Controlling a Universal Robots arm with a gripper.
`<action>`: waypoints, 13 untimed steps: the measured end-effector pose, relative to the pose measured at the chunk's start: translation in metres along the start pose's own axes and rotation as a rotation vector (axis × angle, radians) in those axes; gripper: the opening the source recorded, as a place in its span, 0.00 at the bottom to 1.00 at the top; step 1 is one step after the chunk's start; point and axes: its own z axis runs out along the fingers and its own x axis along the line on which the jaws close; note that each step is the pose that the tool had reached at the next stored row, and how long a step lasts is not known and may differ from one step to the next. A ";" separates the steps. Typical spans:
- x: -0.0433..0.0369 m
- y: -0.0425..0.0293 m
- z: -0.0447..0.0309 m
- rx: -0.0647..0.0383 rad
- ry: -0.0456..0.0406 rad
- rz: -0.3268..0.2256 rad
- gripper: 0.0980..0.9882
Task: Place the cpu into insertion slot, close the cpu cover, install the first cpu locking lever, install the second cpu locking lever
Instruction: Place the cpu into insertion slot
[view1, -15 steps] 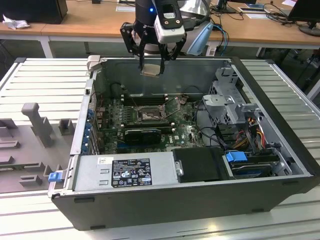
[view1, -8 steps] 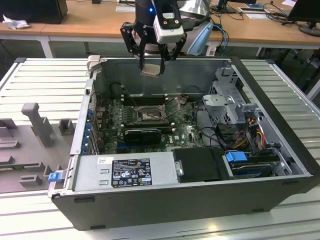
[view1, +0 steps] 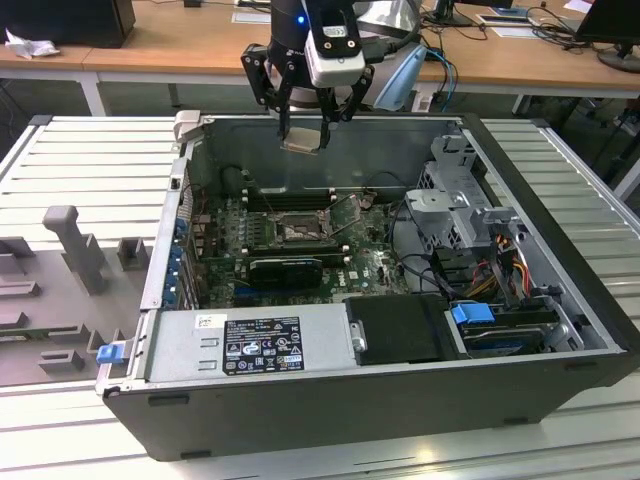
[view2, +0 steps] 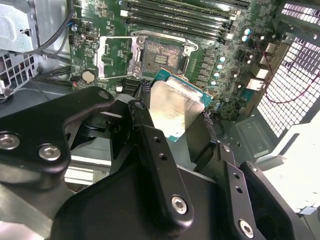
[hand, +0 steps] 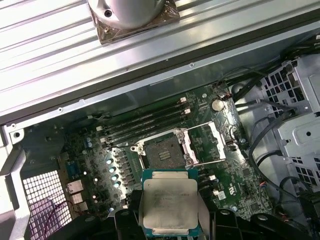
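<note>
The gripper (view1: 303, 132) is clamped on the cpu (hand: 170, 205), hanging over the open computer case (view1: 330, 400), at roughly twelve o'clock from the insertion slot (view1: 300, 231) in the exterior view. The slot sits bare with the cpu cover (hand: 218, 136) flipped open beside it, so I'd say none of the four steps is done yet

The open computer case (view1: 330, 405) lies on a ribbed metal table (view1: 100, 140). Inside it, the green motherboard (view1: 375, 268) carries long black memory slots (hand: 145, 122) and a coin cell battery (hand: 217, 105). The silver power supply (view1: 250, 345) sits along the case wall nearest the exterior camera. The drive cage (view1: 455, 215) and orange-yellow cables (view1: 505, 262) occupy the exterior view's right. A grey fixture tray (view1: 50, 320) lies at the exterior view's left.
</note>
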 end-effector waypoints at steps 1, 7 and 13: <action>0.0000 0.0000 0.0000 0.000 -0.0003 0.003 0.48; 0.0000 0.0000 0.0000 0.000 -0.0018 0.020 0.48; 0.0000 0.0000 0.0000 -0.001 -0.0036 0.040 0.48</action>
